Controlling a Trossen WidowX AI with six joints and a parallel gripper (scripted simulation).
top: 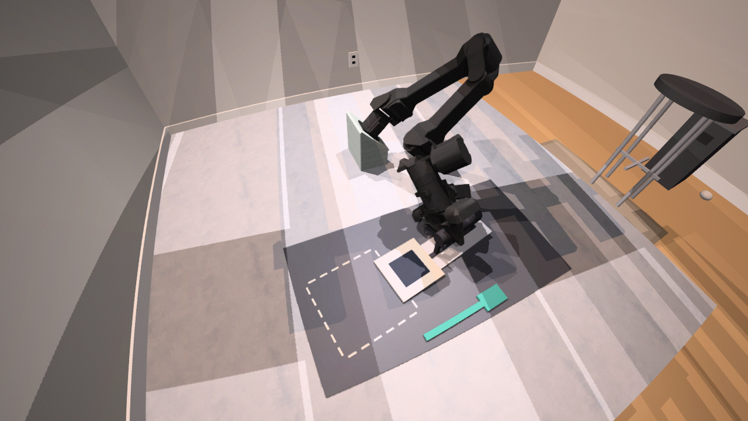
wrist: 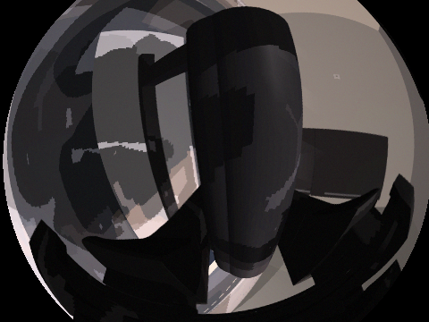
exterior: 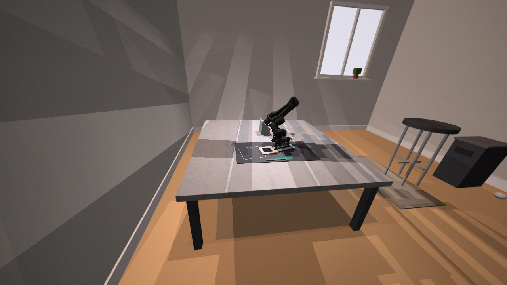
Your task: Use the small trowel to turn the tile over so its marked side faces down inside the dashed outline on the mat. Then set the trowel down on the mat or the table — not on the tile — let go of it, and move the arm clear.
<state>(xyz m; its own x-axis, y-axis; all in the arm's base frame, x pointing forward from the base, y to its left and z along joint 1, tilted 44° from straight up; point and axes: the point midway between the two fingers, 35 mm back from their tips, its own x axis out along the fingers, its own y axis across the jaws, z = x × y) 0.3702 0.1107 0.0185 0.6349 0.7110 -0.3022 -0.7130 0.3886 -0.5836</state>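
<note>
The square tile (top: 408, 268) (exterior: 266, 149) lies flat on the dark mat (top: 303, 261) (exterior: 248, 159), its dark marked side up. It overlaps the right side of the dashed outline (top: 360, 349). My gripper (top: 442, 243) (exterior: 281, 145) is low at the tile's right edge, shut on the trowel's dark handle (wrist: 250, 143). The trowel's white blade (top: 456, 255) lies flat on the mat, its tip at the tile's edge. I cannot tell whether the tip is under the tile.
A teal long-handled tool (top: 460, 314) (exterior: 280, 158) lies on the mat in front of the tile. A grey-green wedge block (top: 366, 146) (exterior: 263, 128) stands at the back by the arm's base. A stool (top: 695, 96) and a black box (top: 690, 156) stand beyond the table's right edge.
</note>
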